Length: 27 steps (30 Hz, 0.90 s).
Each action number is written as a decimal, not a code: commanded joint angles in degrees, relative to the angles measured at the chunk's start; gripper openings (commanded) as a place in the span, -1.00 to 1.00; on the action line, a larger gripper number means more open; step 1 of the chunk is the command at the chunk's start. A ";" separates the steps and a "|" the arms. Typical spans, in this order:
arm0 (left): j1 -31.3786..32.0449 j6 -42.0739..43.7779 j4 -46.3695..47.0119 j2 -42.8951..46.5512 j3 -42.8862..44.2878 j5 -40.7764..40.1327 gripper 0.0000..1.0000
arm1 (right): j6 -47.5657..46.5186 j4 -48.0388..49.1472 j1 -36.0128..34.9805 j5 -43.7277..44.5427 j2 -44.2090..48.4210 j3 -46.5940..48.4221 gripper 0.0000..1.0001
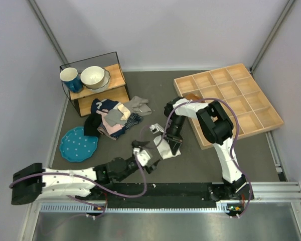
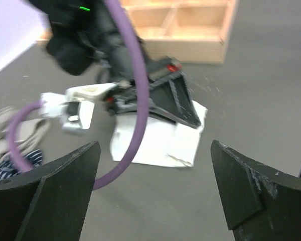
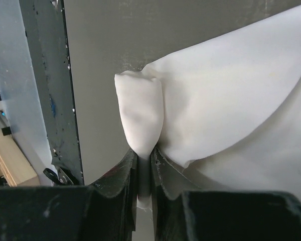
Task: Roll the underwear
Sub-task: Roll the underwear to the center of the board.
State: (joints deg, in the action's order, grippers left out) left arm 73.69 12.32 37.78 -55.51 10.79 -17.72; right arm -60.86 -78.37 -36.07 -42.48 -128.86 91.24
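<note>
While between two arms (image 1: pixel 70 182) (image 1: pixel 226 150), one underwear (image 1: pixel 163 150)

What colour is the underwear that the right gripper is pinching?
The underwear is plain white; the right wrist view shows it best.

Legible texts, labels, brands, numbers and signs: none recorded in the top, left wrist or right wrist views; no lettering readable on any surface.

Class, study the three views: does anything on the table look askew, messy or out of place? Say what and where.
The heap of mixed garments lies jumbled beside the wooden shelf, with pieces overlapping at all angles. The white underwear sits crooked on the table, one edge bunched up in the right claw.
</note>
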 commanded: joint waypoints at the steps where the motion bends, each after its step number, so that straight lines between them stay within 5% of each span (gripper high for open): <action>1: -1.35 -7.64 -3.30 19.13 -4.46 -14.62 0.98 | -1.28 0.06 0.57 -1.03 -0.96 1.75 -0.78; 7: -1.80 -9.50 -18.52 44.56 -6.04 -16.12 0.98 | -0.93 0.41 0.65 -0.59 -1.04 2.01 -0.77; 12: -1.80 -10.99 -23.53 49.71 -4.99 -10.76 0.82 | -0.49 0.41 0.65 -0.24 -1.40 2.10 -0.77; 17: -1.80 -13.91 -33.30 43.83 2.56 -14.73 0.79 | -0.49 0.50 0.65 -0.15 -1.40 2.10 -0.77; 22: -1.71 -4.96 -26.90 26.62 4.15 9.86 0.55 | 0.04 0.59 0.65 0.03 -1.84 2.71 -0.77; 27: 0.13 2.60 -23.99 1.95 10.56 12.19 0.50 | 0.39 0.67 0.65 0.12 -1.92 2.71 -0.77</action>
State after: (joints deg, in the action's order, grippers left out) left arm 72.34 6.48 10.66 -39.42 16.21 -12.32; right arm -59.79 -78.94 -35.75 -42.96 -129.73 92.05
